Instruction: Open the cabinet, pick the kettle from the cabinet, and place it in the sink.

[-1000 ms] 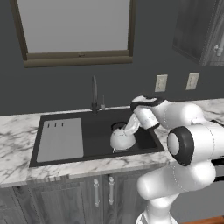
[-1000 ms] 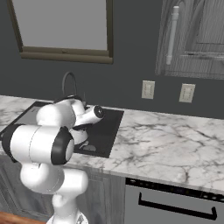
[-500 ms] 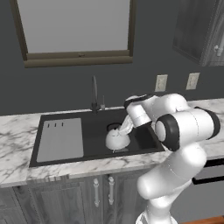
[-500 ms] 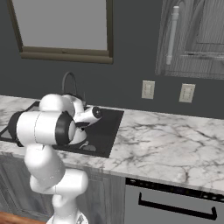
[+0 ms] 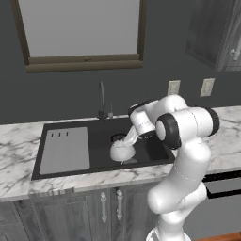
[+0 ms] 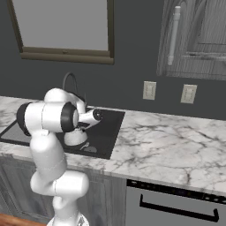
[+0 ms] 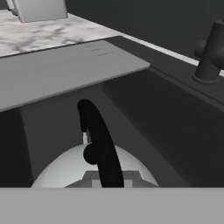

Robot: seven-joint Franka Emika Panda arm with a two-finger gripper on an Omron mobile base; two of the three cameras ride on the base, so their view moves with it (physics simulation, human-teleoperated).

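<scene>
Left of the basin lies the flat drainboard (image 5: 65, 149), bare. The gripper holds the kettle (image 5: 121, 150) at the basin, still moving it left, in front of the faucet (image 5: 101, 100). The gripper (image 5: 128, 139) reaches down onto it from the right, jaws closed on the kettle's dark arched handle (image 7: 99, 144), as the hand view confirms. Judgement: the placing step is nearly done; whether the base rests fully on the sink floor cannot be told. To finish well, settle the kettle flat and upright before opening the jaws, then lift straight off the handle, clear of the faucet. Further right, the cabinet (image 6: 194, 39) hangs above the counter.
</scene>
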